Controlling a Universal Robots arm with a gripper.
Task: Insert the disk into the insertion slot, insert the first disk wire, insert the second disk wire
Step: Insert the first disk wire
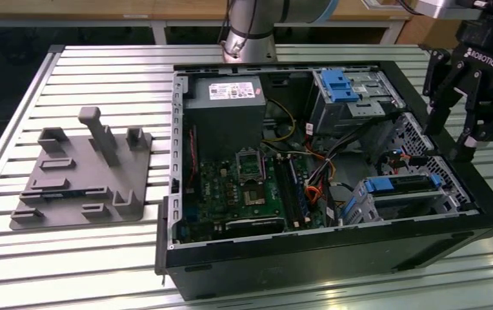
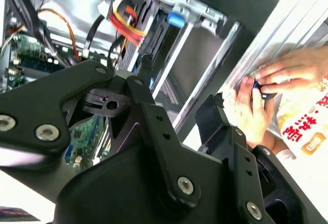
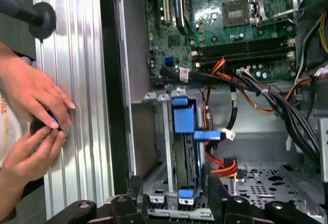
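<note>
1. Open black PC case (image 1: 315, 258) flat on the slatted metal bench (image 1: 100, 64), side panel off, insides exposed.
2. Black gripper (image 1: 450, 143) hovering over the case wall at the exterior view's right, above the drive end of the case.
3. Jaws spread wide apart, touching nothing. Same gap in both wrist views, with dark fingertips (image 3: 136, 185) either side of the drive cage below.
4. Disk (image 3: 183, 124) already seated in the insertion slot (image 1: 393, 206), blue carrier rail showing along its edge. In the exterior view, near the case corner closest to the gripper.
5. Gripper apart from the disk, hanging above it.
6. Blue connector (image 3: 207, 135) just beside the carrier rail, on a thin dark cable. Cannot tell whether plugged into the disk.
7. Red, orange and yellow wire bundle (image 3: 224, 168) near the cage, running up toward the board. Cannot tell where its end sits.
8. Person's hands (image 3: 33, 98) at the bench edge outside the case wall, fingers pinched together around a small dark and blue piece (image 3: 51, 123).
9. Grey fixture plate (image 1: 79, 177) with upright posts on the bench at the exterior view's left, well apart from the case.
10. Green motherboard (image 1: 246, 187) on the case floor, with the grey power supply (image 1: 225, 119) just beyond it.
11. Taller metal bay (image 1: 354, 97) with a blue latch at the far end of the case, apart from the cage holding the disk.
</note>
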